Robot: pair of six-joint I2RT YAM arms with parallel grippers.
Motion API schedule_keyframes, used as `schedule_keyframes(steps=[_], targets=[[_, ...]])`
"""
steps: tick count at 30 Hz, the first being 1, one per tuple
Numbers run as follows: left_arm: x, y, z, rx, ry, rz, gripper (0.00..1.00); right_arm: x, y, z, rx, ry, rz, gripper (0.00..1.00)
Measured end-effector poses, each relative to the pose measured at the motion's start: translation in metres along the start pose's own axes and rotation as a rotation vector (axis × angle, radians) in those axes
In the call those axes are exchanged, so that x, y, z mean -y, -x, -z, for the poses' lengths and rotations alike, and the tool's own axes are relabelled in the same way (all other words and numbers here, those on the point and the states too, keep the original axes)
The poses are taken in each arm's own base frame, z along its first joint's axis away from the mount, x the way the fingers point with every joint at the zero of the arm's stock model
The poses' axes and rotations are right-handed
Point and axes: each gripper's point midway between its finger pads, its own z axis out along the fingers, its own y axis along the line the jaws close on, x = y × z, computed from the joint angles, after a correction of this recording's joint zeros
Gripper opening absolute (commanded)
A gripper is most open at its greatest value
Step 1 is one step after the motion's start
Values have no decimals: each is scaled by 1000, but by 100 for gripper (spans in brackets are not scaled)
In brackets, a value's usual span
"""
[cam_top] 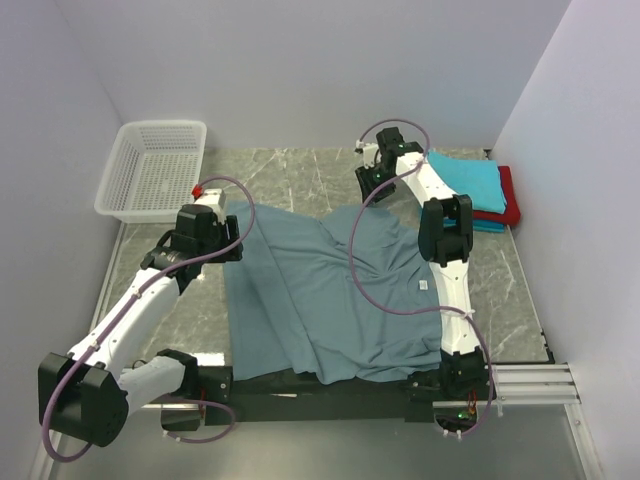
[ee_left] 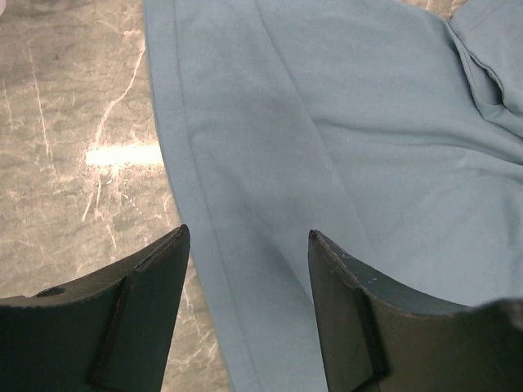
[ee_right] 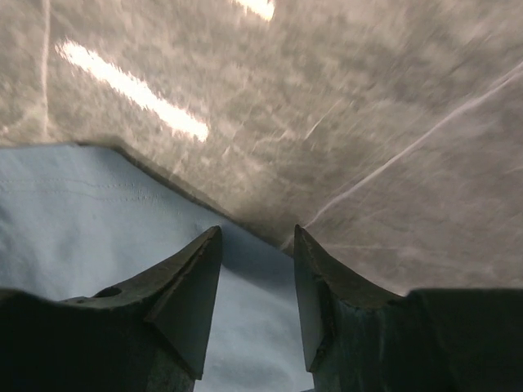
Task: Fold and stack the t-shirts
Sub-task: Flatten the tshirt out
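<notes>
White mesh basket [cam_top: 155, 170] far-left corner, well apart from grey-blue shirt [cam_top: 310, 300] spread on table [cam_top: 300, 175]. Your left gripper [ee_left: 249, 237] and right gripper [ee_right: 257, 233] both gaping over shirt edges. Folded stack [cam_top: 468, 182] far right, partly behind right arm [cam_top: 445, 235].

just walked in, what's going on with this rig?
Both arms are at the grey-blue t-shirt, which lies spread and rumpled on the table, not yet folded. The left gripper hovers over its left edge, jaws open. The right gripper is at its far edge, jaws open, holding nothing. A folded turquoise shirt sits on a red shirt far right. A white basket stands far left.
</notes>
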Motion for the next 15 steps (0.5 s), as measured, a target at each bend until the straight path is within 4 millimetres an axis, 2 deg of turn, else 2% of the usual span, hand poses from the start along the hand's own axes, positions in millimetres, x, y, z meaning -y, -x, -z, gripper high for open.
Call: schedule_keyframes(steps=[3, 11, 15], targets=[[0, 0, 0, 0, 0, 0, 65, -3, -11, -3, -33, 16, -9, 47], [0, 0, 0, 0, 0, 0, 66, -15, -20, 0, -48, 73, -12, 47], [0, 0, 0, 0, 0, 0, 66, -25, -31, 5, -65, 111, -22, 42]])
